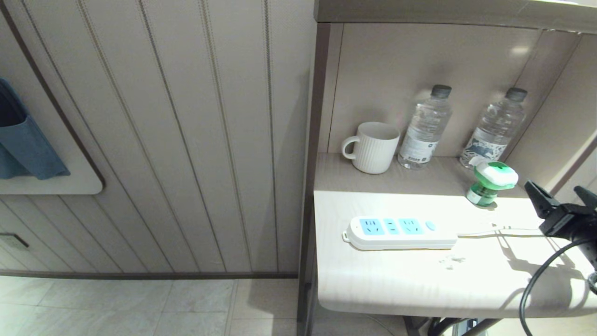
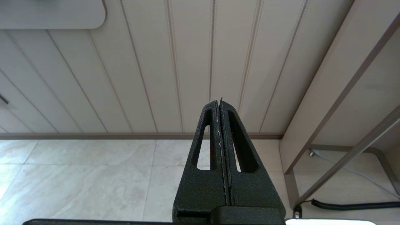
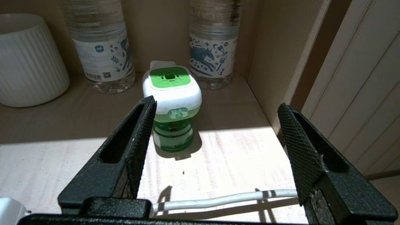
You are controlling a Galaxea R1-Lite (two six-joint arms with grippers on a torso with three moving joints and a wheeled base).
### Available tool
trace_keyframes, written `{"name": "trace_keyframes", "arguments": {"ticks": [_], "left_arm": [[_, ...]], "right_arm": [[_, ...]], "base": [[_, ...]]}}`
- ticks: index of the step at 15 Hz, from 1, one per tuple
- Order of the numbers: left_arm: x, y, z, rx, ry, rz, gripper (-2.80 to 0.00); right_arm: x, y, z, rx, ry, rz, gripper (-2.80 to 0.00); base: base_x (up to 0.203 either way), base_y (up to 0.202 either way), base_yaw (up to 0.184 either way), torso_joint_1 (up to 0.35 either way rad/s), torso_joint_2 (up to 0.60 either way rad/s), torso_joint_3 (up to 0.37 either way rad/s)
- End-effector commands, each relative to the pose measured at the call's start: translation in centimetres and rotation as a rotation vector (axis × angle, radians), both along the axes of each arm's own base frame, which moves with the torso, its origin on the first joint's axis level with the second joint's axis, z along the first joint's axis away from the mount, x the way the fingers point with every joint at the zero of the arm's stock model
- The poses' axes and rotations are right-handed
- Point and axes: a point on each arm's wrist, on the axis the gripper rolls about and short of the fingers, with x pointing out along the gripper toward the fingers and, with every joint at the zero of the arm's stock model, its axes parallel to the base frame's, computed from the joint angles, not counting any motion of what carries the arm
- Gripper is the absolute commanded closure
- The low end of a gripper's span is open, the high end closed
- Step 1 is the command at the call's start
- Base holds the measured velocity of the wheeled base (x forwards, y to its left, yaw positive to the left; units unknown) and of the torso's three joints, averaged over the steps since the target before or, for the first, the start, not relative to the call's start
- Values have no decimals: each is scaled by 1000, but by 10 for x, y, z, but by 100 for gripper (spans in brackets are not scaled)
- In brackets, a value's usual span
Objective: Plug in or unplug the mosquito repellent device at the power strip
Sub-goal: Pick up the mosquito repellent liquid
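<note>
The mosquito repellent device [image 1: 490, 183], white-and-green head on a green bottle, stands upright on the table [image 1: 373, 280], unplugged, behind the right end of the power strip [image 1: 400, 232]. All three blue socket panels of the strip are bare. My right gripper [image 1: 562, 193] hovers open at the table's right side, a little short of the device. In the right wrist view the device [image 3: 172, 106] stands beyond the wide-open right gripper [image 3: 217, 106], close to one finger [image 3: 137, 137], and the white cord [image 3: 225, 198] runs below. My left gripper [image 2: 218, 101] hangs shut and empty over the floor.
A white ribbed mug [image 1: 373, 147] and two clear water bottles [image 1: 425, 128] [image 1: 495, 129] stand at the back of the alcove. The alcove's side wall [image 1: 555, 121] is close on the right. A panelled wall [image 1: 163, 140] and tiled floor [image 1: 140, 303] lie left of the table.
</note>
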Motion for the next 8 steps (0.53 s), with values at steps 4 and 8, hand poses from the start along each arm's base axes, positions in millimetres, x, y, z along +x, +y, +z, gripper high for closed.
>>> {"name": "trace_keyframes", "arguments": {"ticks": [4, 8], "left_arm": [[0, 0, 0, 0, 0, -1, 0], [0, 0, 0, 0, 1, -1, 0]], "right_arm": [[25, -5, -4, 6, 5, 6, -280], [42, -5, -10, -2, 29, 16, -280]], "base": [[0, 0, 0, 0, 0, 0], [0, 0, 0, 0, 0, 0]]}}
